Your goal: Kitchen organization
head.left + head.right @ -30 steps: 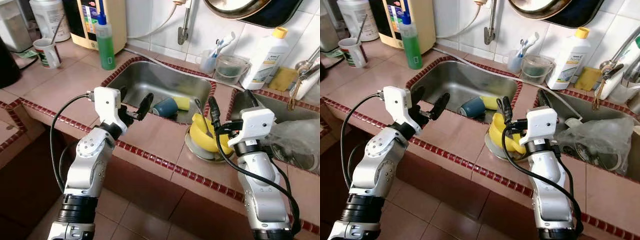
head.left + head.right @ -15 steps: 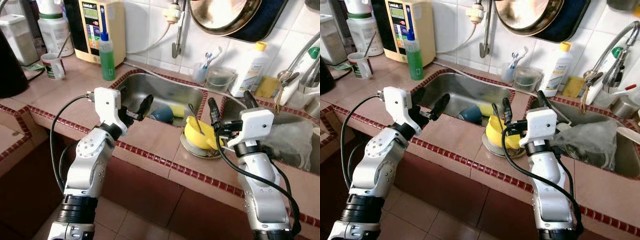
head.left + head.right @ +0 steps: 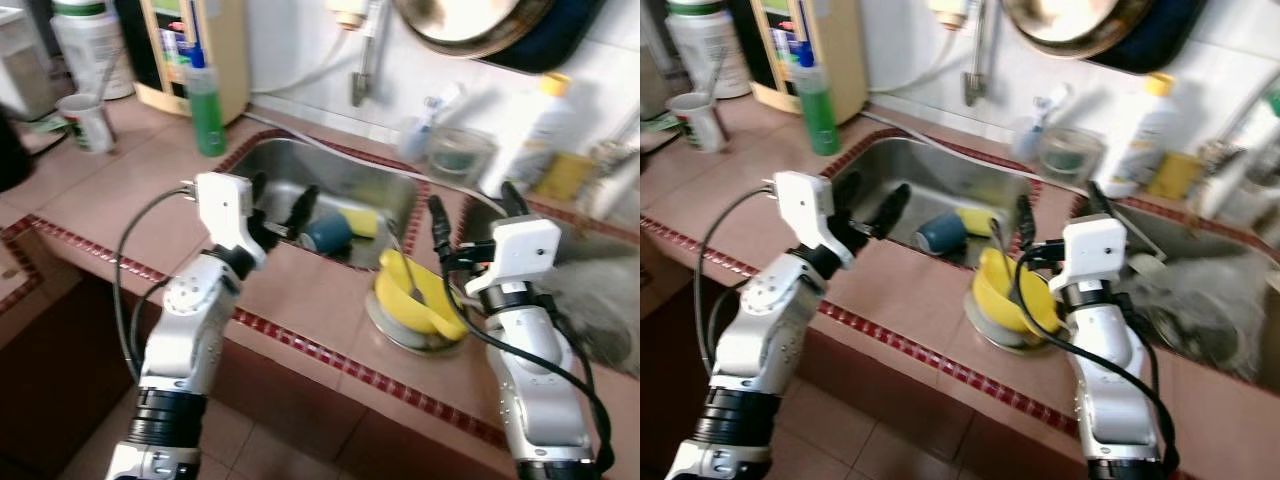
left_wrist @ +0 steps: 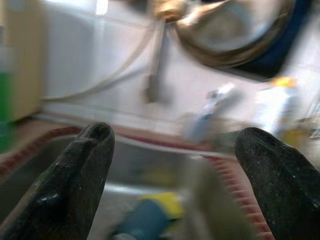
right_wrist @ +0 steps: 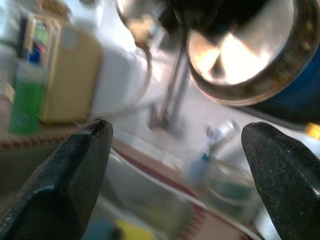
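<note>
While both grippers gape empty, yellow bowl (image 3: 420,297) sits beside right gripper (image 3: 470,215).

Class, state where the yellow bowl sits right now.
The yellow bowl rests on a plate on the counter edge between the two sinks, just left of the right gripper.

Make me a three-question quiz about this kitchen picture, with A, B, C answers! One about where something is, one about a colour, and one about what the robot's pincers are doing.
1. Where is the blue cup?
A. lying in the sink
B. on the floor
C. hanging on the wall

2. What colour is the bowl on the counter edge?
A. purple
B. yellow
C. black

3. How are the left pincer and right pincer?
A. both open, holding nothing
B. both holding cups
C. one holding a bottle

Answers:
1. A, it lies on its side in the steel basin.
2. B, it is bright yellow with a utensil inside.
3. A, the fingers stand apart with nothing between.
</note>
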Robot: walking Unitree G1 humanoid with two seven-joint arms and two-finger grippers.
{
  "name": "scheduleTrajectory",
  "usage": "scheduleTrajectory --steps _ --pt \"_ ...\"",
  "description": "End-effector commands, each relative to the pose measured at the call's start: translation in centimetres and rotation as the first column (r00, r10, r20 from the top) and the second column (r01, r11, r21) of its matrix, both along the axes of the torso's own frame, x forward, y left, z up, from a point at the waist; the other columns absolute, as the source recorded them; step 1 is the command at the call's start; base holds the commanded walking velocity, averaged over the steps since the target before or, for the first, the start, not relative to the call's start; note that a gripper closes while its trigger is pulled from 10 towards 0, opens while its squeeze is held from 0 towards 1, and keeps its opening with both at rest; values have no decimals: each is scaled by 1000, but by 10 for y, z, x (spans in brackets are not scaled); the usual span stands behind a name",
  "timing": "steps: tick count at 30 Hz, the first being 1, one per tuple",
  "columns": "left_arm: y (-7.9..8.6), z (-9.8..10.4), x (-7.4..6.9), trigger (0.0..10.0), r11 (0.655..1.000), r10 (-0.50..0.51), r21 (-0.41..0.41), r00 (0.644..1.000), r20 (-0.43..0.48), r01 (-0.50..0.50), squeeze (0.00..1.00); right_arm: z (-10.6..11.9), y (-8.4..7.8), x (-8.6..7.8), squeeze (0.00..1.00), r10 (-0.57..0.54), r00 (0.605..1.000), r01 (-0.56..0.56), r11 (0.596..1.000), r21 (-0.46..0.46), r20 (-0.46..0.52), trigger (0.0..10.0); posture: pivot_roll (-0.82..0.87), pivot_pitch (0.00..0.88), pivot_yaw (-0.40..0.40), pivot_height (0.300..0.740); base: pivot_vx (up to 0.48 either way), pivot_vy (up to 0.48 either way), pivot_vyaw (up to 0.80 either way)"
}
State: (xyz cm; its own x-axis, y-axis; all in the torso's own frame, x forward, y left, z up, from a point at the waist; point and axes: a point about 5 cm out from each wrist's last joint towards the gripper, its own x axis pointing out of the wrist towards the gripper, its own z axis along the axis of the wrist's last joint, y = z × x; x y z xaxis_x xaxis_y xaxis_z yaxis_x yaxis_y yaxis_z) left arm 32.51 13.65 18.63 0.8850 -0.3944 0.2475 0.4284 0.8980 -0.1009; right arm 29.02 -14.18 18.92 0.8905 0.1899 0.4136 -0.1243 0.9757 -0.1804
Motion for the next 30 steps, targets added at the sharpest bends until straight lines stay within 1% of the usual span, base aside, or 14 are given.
scheduleTrajectory --steps 1,11,12,16,22,25,27,28,30 --pt "-17 10 0 10000 998 -53 -13 998 41 54 0 -2 -18 -2 0 -58 998 58 998 -11 -11 10000 16 0 -74 740 0 0 0" --pt "-19 10 -2 10000 998 -62 6 997 54 62 0 -1 -19 -2 0 -55 998 55 998 -16 -14 10000 8 0 -76 740 0 0 0" --pt "-19 9 -2 10000 998 -66 11 996 55 65 0 -1 -19 -2 0 -54 998 54 998 -17 -16 10000 6 0 -75 740 0 0 0" --pt "-24 9 -5 10000 994 -92 74 992 82 86 0 -3 -22 -1 0 -54 998 53 998 -32 -30 10000 3 0 -74 740 0 0 0" --pt "-26 8 -6 10000 992 -101 82 991 86 94 0 -2 -24 0 0 -56 998 55 998 -35 -35 10000 0 0 -72 740 0 0 0" --pt "-27 8 -6 10000 990 -109 96 990 87 100 0 -3 -27 3 0 -67 996 64 996 -54 -58 10000 -3 0 -72 740 0 0 0" --pt "-29 7 -7 10000 988 -120 109 989 90 110 0 -3 -32 7 0 -85 993 80 995 -61 -85 10000 -2 0 -71 740 0 0 0" --pt "-30 7 -8 10000 986 -136 113 987 91 126 0 -2 -35 11 0 -76 990 69 996 -60 -120 10000 -3 0 -71 740 0 0 0" --pt "-33 7 -10 10000 980 -170 119 982 80 160 0 2 -38 14 0 -79 987 72 996 -57 -139 10000 -3 0 -71 740 0 0 0"
